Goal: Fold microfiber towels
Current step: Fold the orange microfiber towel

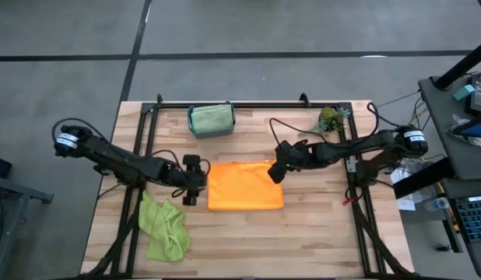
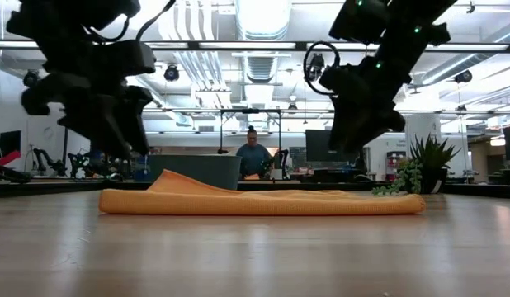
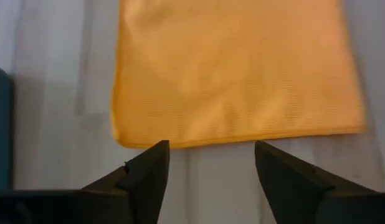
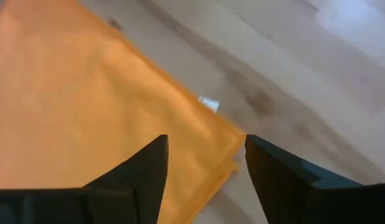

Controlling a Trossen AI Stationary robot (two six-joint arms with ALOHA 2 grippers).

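Wooden desk (image 1: pixel 303 233) boards fill the foreground of the low view, bare and pale, and carry everything else. Largest on them is the orange towel (image 1: pixel 244 185), lying folded into a flat rectangle near the middle of the desk; in the low view it (image 2: pixel 263 201) shows as a long low strip with a slight ridge toward one end. Next comes the lime green towel (image 1: pixel 164 228), crumpled in a loose heap near the desk's front left corner, well apart from the orange one. A small teal bin (image 1: pixel 211 119) stands at the far edge, left of the middle, with a pale sage green towel (image 1: pixel 212 117) inside it. A little plant sprig (image 1: pixel 331 119) sits near the far right corner. The left gripper (image 1: pixel 195 181) hangs just beside the orange towel's left edge, its fingers (image 3: pixel 146 177) spread apart and holding nothing, the towel's edge lying just beyond them. The right gripper (image 1: pixel 276 173) hangs above the towel's far right corner, fingers (image 4: pixel 149 168) likewise apart and empty, with the corner (image 4: pixel 227 146) showing between them below. A person (image 2: pixel 253 157) sits in the room beyond the desk.
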